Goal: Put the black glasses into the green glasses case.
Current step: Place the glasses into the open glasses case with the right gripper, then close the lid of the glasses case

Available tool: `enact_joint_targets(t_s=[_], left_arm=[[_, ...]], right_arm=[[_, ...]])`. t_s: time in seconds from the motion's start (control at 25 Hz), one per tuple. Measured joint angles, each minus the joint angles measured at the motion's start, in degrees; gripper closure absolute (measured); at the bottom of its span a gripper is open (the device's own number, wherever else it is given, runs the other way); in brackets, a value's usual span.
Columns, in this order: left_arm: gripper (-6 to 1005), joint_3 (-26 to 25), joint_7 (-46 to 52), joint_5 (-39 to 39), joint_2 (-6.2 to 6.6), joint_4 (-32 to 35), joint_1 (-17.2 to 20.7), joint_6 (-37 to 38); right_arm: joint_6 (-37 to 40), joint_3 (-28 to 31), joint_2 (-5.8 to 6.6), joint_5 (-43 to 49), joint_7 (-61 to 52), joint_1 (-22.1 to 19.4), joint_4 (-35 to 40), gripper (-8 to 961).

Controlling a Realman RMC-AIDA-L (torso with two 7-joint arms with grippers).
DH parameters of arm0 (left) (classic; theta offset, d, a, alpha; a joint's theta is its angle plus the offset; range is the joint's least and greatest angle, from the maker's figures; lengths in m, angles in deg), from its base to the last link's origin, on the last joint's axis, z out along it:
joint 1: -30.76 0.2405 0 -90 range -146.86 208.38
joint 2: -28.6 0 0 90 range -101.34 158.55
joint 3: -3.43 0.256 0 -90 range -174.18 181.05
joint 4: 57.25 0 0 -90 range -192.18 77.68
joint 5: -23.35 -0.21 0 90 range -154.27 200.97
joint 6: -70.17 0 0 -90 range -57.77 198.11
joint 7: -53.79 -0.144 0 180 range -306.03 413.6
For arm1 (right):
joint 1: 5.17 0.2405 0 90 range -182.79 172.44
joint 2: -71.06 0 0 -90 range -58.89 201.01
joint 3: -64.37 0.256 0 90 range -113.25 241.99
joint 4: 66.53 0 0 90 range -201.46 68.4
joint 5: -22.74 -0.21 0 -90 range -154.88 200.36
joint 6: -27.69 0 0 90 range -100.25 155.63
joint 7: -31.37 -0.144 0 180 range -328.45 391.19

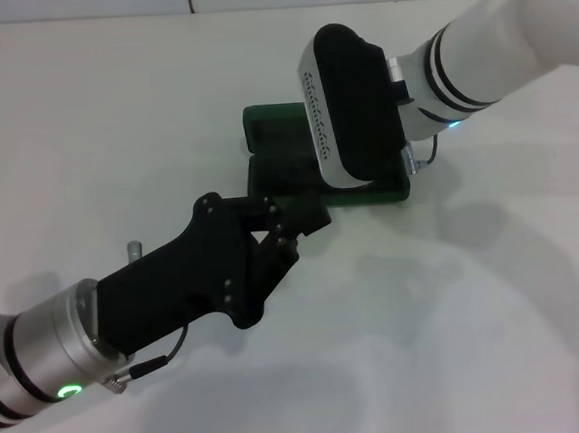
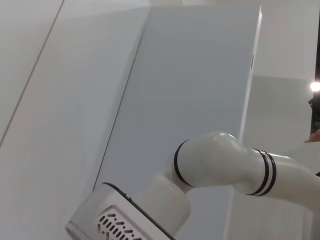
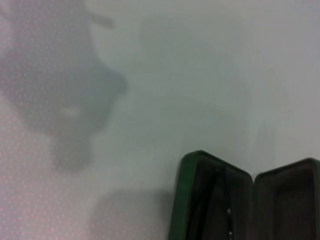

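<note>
The green glasses case (image 1: 276, 142) lies open at the table's middle, largely covered by my right gripper (image 1: 349, 106), which hovers right over it with its fingers hidden under its housing. In the right wrist view the case (image 3: 182, 200) shows two dark halves; a faint thin dark line with two small glints lies in one half, and I cannot tell whether it is the black glasses. Otherwise the glasses are hidden. My left gripper (image 1: 305, 222) reaches from the near left, its tips at the case's near edge.
The white table (image 1: 458, 324) spreads around the case. The right arm (image 2: 220, 160) also shows in the left wrist view before a grey wall panel. A small grey stub (image 1: 135, 249) sticks up beside the left arm.
</note>
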Motion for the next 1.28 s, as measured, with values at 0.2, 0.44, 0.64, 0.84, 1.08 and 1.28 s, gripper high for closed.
enact_joint_targets(t_s=[0.2,0.44,0.64,0.84,1.08,1.28], left_arm=[[975,0.0,-0.2,0.0,0.01,0.0,0.1,0.1],[975,-2.9,-0.2,0.2,0.73,0.6,0.8,0.5],[975,-7.9,1.1,0.3,3.38,1.3,0.0,2.3],[975,-9.5,7.6,0.2,6.68,8.4,-2.2,0.2],[975,-10.6,19.9,-5.6,12.11,14.2,-8.8,-9.4],[956,-10.5,25.5,-14.5,12.11,14.7,-19.4,-24.9]], right_arm=[[0.8,-0.2,0.00,0.5,-0.5,-1.1,2.0,613],[4.1,1.2,0.00,0.6,-2.2,-6.6,8.9,487],[6.5,4.9,0.00,-1.3,-4.7,-15.9,18.7,488],[12.9,11.7,0.00,-11.9,-2.6,-25.8,25.8,503],[32.1,24.3,0.22,-36.9,10.7,-36.0,23.0,526],[47.9,38.0,0.26,-42.8,19.4,-42.3,15.1,567]])
